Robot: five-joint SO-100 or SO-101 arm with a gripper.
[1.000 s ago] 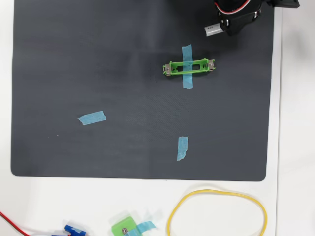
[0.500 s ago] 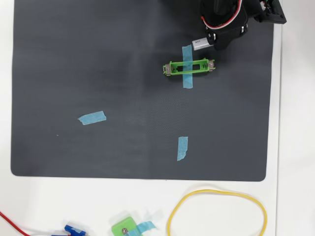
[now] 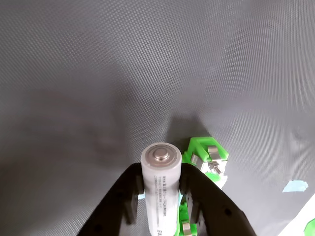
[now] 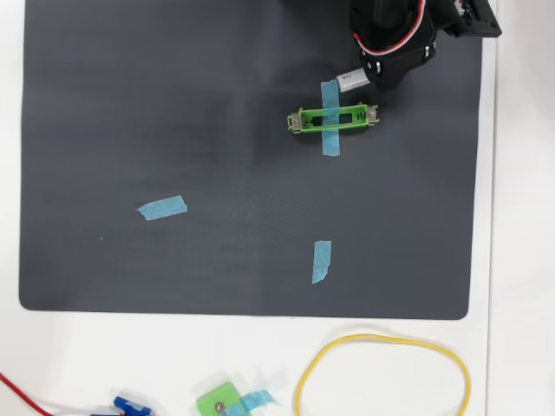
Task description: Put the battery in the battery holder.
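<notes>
A white-silver battery (image 3: 161,189) is clamped between my black gripper's (image 3: 162,196) two fingers in the wrist view, its end with the raised metal nub facing the camera. In the overhead view the battery (image 4: 350,81) sticks out to the left of the gripper (image 4: 368,76), hovering just above the upper right part of the battery holder (image 4: 333,118). The battery holder is a long green frame with screws at both ends, taped to the dark mat by a blue strip. In the wrist view the battery holder (image 3: 206,157) shows just right of and below the battery, partly hidden by the fingers.
A dark mat (image 4: 173,104) covers most of the white table. Two loose blue tape pieces (image 4: 162,207) (image 4: 322,261) lie on it. Below the mat are a yellow rubber loop (image 4: 381,373), a small green square piece (image 4: 221,401) and a blue part (image 4: 132,406).
The gripper with the battery has moved left and down toward the holder over the last second, with only a small shift in the last half second.
</notes>
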